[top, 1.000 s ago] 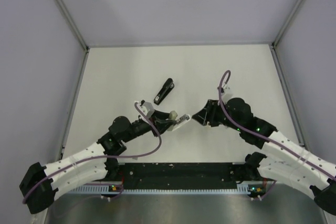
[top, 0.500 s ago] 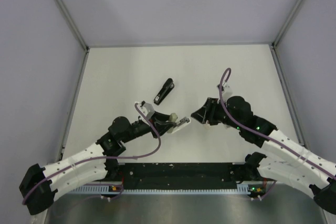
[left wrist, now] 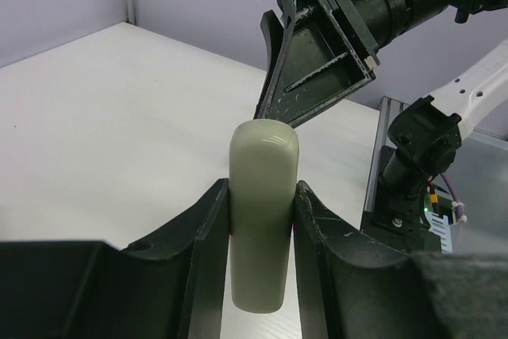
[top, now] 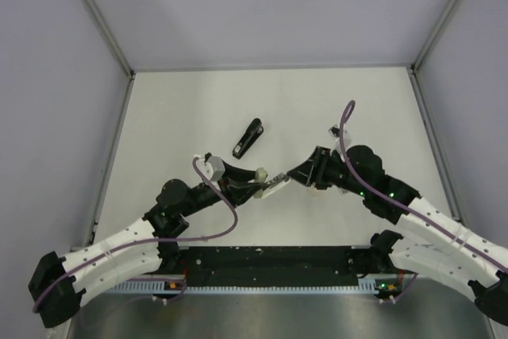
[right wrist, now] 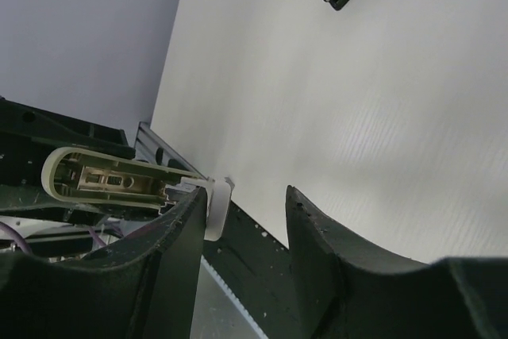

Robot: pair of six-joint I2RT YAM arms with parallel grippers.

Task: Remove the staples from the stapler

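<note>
So from the overhead camera the black stapler (top: 248, 138) is just lying flat on the white table (top: 175, 109), angled diagonally, out past both arms and well apart from either of them, nothing touching it. The action is closer in: the left gripper (top: 252, 184) is pinching a short cream-coloured bar (left wrist: 262, 220), and the right gripper (right wrist: 246, 196) sits nose to nose with it near the middle of the table. Overhead you get a silvery bit poking out of the bar's end toward the right gripper, but honestly I can't tell from up there whether they're touching. The left wrist camera gives the grip way better: the bar stands upright between the two black fingers (left wrist: 208, 228), squeezed on both sides, its rounded top sticking up above them, and the right gripper looms just behind it. That view doesn't catch the stapler at all. The right wrist camera does, up in its top corner, lying on the table far from the fingers. It also shows what the other two don't: the right gripper's fingers are spread, with the bar's pale tip showing in the gap, and the rest of the bar passes behind one finger, off to the outside. You're looking at the bar's open side there, with metal parts sitting inside the cream shell.
</note>
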